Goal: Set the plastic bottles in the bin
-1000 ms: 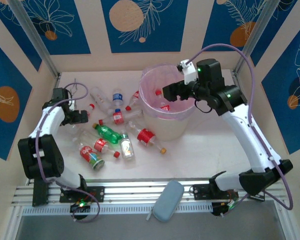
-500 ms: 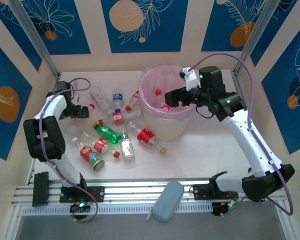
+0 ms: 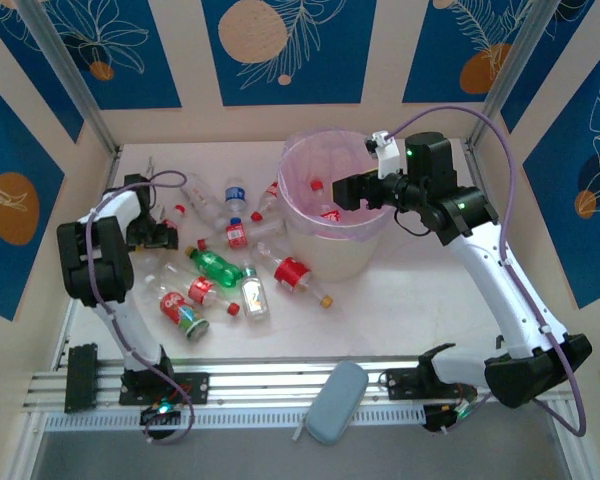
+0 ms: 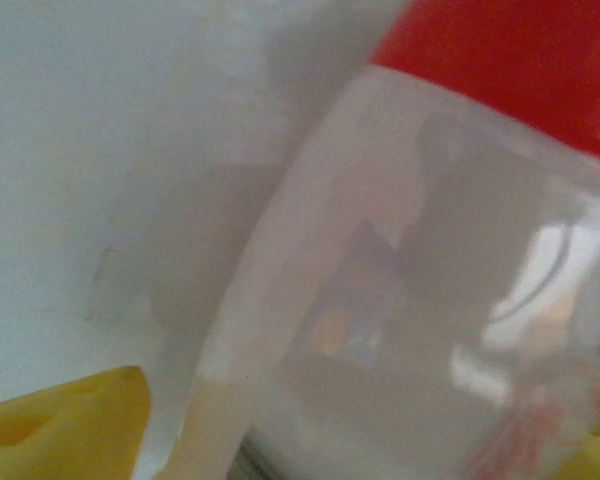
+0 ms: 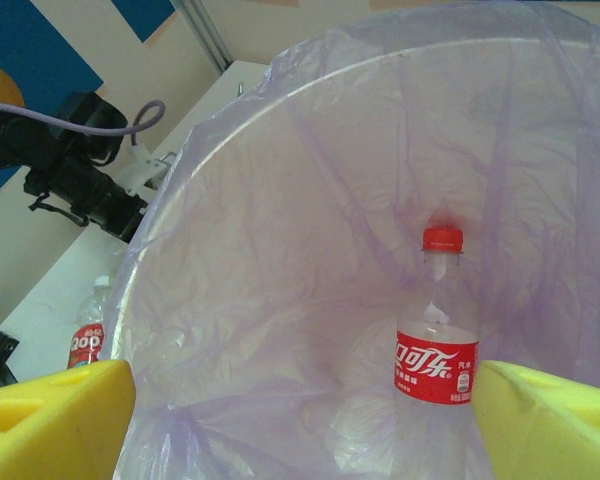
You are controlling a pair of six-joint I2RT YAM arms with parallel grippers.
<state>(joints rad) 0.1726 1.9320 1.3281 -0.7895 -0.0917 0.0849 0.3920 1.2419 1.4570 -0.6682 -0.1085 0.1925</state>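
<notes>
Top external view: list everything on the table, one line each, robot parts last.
bin: one, pinkish translucent, far centre
plastic bottles: about ten, mostly clear with red labels, lying left of the bin
green bottle: one, green, mid-pile
bottle in bin: at least one, clear, red cap, upright
pouch: one, grey-blue, near edge
left gripper: one, black, against a clear bottle at the pile's left; grip unclear
right gripper: one, black, open over the bin
</notes>
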